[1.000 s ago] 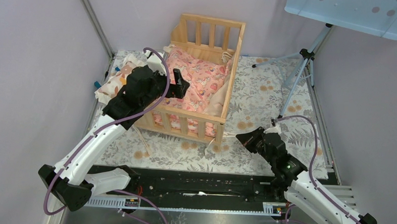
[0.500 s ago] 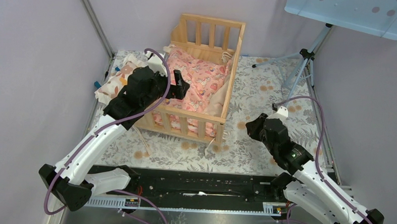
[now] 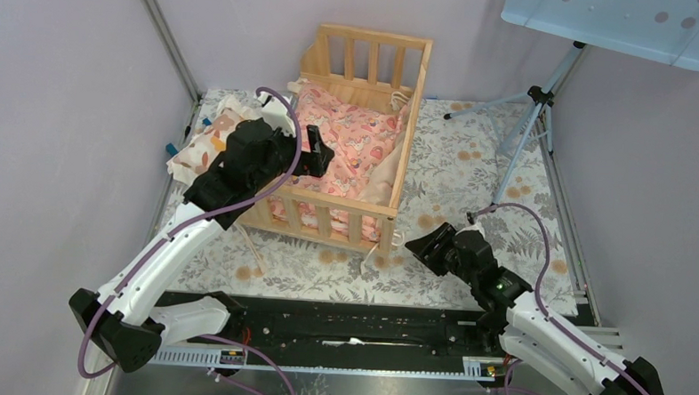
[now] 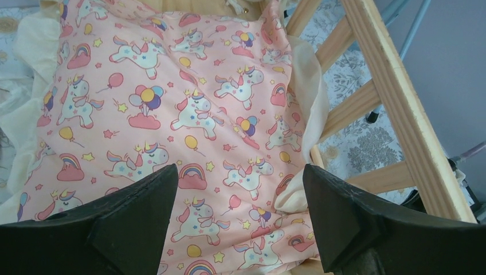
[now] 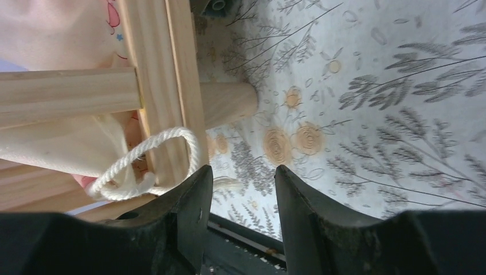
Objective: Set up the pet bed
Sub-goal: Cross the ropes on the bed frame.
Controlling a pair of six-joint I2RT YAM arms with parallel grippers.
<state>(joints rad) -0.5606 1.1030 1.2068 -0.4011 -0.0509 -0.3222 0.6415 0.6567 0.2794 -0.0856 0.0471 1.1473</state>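
The pet bed (image 3: 332, 200), a light wooden crib frame, stands at the back middle of the floral cloth. A pink unicorn cushion (image 3: 353, 144) with a cream ruffle lies inside it. My left gripper (image 3: 317, 152) hovers open over the cushion (image 4: 172, 114), nothing between its fingers, with the bed's right rail (image 4: 395, 103) beside it. My right gripper (image 3: 419, 245) sits low by the bed's front right corner. In the right wrist view it (image 5: 243, 170) is open and empty, next to the corner post (image 5: 166, 86), the round leg (image 5: 229, 103) and a white cord loop (image 5: 155, 154).
A small cream pillow with orange leaf prints (image 3: 204, 142) lies left of the bed against the wall. A tripod (image 3: 527, 125) stands at the back right. The black rail (image 3: 340, 326) runs along the near edge. Purple walls close in both sides.
My right gripper has gone from shut to open, and its arm swung out, then back left toward the bed's front right corner. The left arm has barely moved.
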